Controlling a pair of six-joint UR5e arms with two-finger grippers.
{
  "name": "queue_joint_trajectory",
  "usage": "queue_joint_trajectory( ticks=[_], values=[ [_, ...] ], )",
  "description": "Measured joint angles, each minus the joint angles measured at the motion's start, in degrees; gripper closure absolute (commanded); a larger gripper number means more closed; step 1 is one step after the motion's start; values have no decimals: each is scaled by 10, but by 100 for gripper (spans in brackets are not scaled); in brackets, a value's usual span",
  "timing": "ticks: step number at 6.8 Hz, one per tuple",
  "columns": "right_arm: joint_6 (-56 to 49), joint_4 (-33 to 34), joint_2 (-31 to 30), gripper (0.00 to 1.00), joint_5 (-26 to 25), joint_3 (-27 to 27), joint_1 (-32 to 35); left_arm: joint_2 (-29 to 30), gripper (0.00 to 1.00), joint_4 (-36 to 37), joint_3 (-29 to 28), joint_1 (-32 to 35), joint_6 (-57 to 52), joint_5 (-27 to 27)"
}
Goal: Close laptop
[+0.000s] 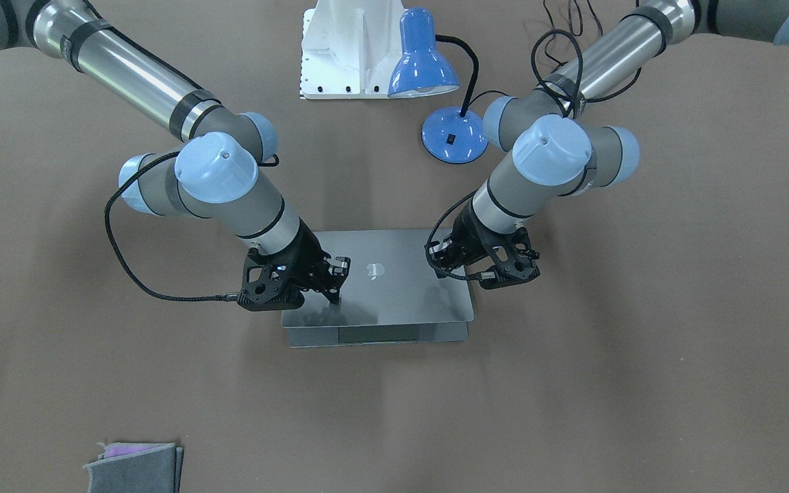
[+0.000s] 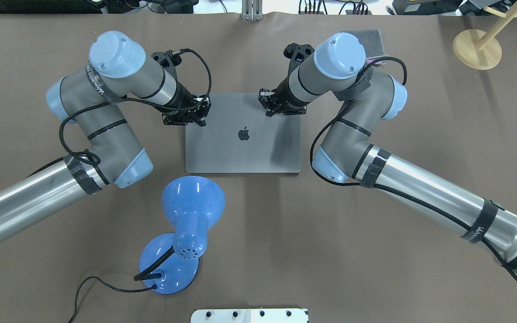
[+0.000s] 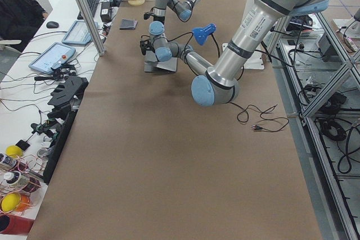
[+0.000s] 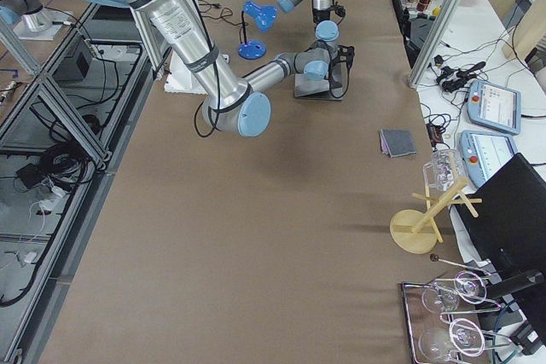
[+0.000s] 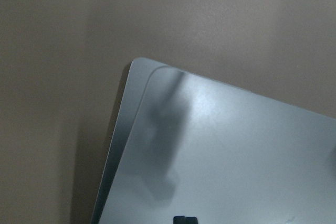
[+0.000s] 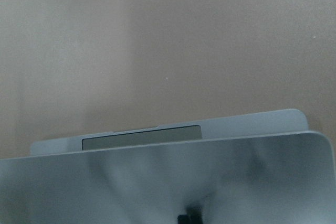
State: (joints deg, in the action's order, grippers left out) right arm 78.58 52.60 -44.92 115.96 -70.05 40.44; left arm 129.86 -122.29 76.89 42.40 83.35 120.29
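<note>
The space-grey laptop [image 1: 394,287] lies at the table's middle with its lid almost down. The apple logo faces up in the overhead view [image 2: 243,148]. A thin strip of the base and trackpad [image 6: 142,139] still shows past the lid's edge. My right gripper [image 1: 334,296] is shut, with its tip on the lid near the front edge. It also shows in the overhead view [image 2: 268,110]. My left gripper [image 1: 435,263] looks shut at the lid's other front corner [image 5: 157,82], over the lid [image 2: 200,117]. Neither gripper holds anything.
A blue desk lamp [image 2: 191,211] with a black cord stands on the robot's side of the laptop. A white mounting plate [image 1: 346,48] is behind it. A folded grey cloth [image 1: 134,465] lies at the operators' edge. A wooden stand [image 2: 476,49] is at the far right.
</note>
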Motion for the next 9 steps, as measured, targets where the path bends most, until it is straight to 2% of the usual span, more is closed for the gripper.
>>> queue_joint_trajectory(
  ticks=[3,5,6,7,9],
  values=[
    [-2,-3,7,100,-1,21,0,13,100,-39,-62,-2,-13,-36],
    [-8,-3,14,98,-2,31,1,14,100,-43,-68,-1,-18,-41],
    [-6,-2,18,1,1,31,5,17,46,-43,-65,1,-17,-39],
    [-4,0,20,0,12,26,14,18,2,-41,-56,7,-13,-33],
    [-7,30,15,0,63,-2,44,10,1,-5,-14,29,-8,5]
  ],
)
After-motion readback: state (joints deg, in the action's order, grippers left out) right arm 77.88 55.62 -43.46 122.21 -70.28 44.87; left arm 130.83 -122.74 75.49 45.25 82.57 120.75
